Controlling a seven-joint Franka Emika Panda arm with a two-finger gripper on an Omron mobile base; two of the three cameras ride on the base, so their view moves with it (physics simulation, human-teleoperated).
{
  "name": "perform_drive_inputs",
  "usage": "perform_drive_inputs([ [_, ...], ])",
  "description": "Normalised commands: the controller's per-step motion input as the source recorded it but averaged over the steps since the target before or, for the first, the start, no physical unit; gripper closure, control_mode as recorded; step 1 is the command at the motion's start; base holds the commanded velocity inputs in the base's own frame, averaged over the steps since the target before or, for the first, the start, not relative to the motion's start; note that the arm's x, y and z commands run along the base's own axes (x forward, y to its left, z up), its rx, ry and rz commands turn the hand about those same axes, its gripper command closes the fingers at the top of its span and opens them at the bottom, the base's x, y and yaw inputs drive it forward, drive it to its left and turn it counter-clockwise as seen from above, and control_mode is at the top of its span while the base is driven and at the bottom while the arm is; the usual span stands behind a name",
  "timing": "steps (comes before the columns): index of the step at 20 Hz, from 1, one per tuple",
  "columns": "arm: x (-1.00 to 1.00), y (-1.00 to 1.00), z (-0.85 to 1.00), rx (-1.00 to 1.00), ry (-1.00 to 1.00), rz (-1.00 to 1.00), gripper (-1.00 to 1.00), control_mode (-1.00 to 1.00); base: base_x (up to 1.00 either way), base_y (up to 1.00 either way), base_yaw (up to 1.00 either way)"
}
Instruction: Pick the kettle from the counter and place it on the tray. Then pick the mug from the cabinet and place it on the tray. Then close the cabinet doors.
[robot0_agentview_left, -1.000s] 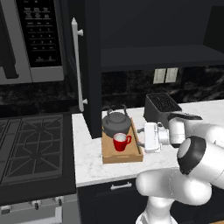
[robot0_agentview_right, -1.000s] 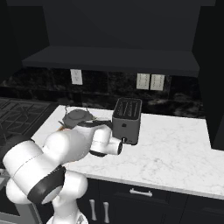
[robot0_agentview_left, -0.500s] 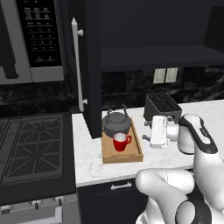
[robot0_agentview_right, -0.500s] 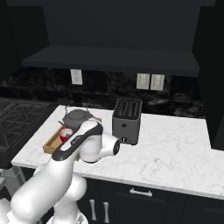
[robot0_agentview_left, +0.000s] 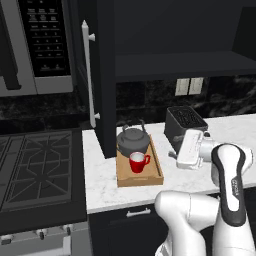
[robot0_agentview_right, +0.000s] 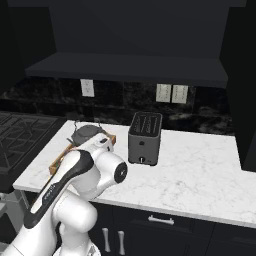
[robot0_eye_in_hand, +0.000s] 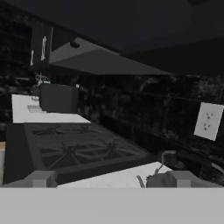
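Two items, kettle (robot0_agentview_left: 133, 141) and mug (robot0_agentview_left: 137, 162), on tray (robot0_agentview_left: 140, 178); end effector (robot0_agentview_left: 189, 149) wide, empty.

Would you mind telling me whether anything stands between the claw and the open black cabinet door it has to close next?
The squat dark grey metal kettle and small red mug, both on the wooden tray, sit low between the open claw and the tall black cabinet door. Nothing visible blocks the way above them to its silver bar handle.

The counter (robot0_agentview_left: 102, 175) carries the tray (robot0_agentview_left: 141, 176) and, well apart, the toaster (robot0_agentview_left: 184, 126).
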Motion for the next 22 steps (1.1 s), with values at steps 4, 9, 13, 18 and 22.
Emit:
perform_drive_inputs([
  [4, -0.29, -0.01, 0.35, 0.0, 0.0, -0.08, -1.0, -1.0, 0.0, 0.0, 0.0],
  [9, -0.26, -0.2, 0.33, 0.0, 0.0, -0.03, -1.0, -1.0, 0.0, 0.0, 0.0],
  [13, -0.02, 0.01, 0.0, -0.01, 0.0, 0.0, -1.0, -1.0, 0.0, 0.0, 0.0],
  [18, -0.07, -0.4, 0.02, 0.08, -0.01, -0.1, -1.0, -1.0, 0.0, 0.0, 0.0],
  [22, -0.13, -0.63, 0.13, 0.13, 0.0, -0.21, -1.0, -1.0, 0.0, 0.0, 0.0],
])
